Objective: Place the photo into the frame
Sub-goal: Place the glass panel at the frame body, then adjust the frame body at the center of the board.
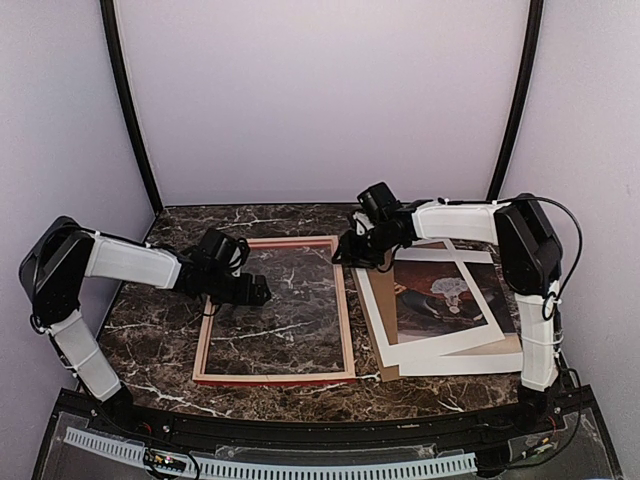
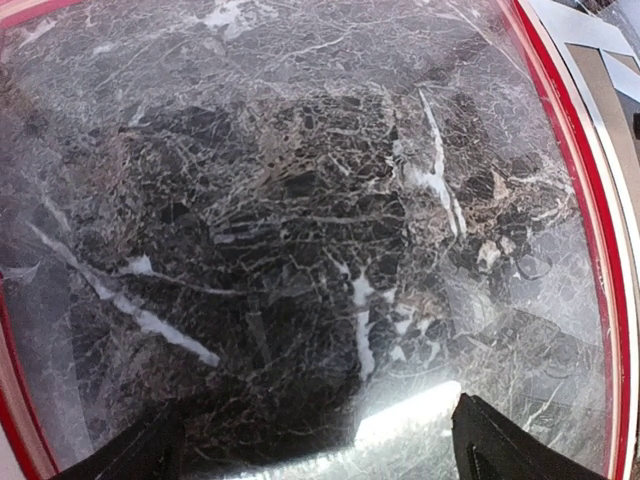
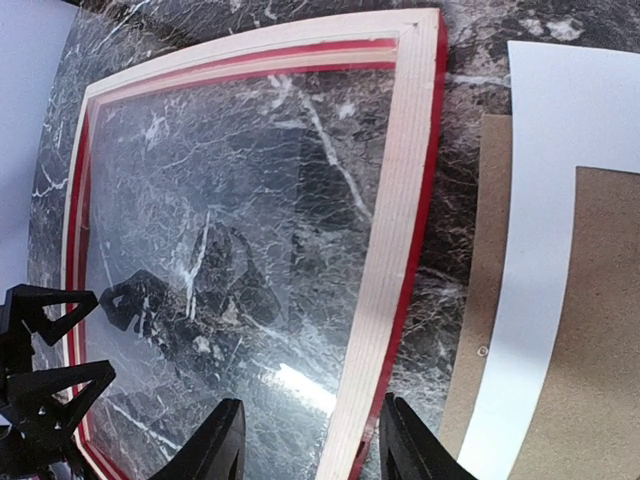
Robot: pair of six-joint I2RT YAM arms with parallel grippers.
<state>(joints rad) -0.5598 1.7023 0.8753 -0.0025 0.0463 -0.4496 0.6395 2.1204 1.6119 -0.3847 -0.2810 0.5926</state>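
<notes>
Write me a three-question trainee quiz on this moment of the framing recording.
1. True or false: the sepia-brown paper photo lies outside the red-edged pale wooden picture frame.
2. The frame's upturned face is: A bright red; B pale wood; C black.
3. Which gripper has a frame rail between its open jaws?
Key: 1 true; 2 B; 3 the right gripper.

White arm shells [image 1: 130, 262], black joints [image 1: 530, 245], black cable [image 1: 580, 245]
</notes>
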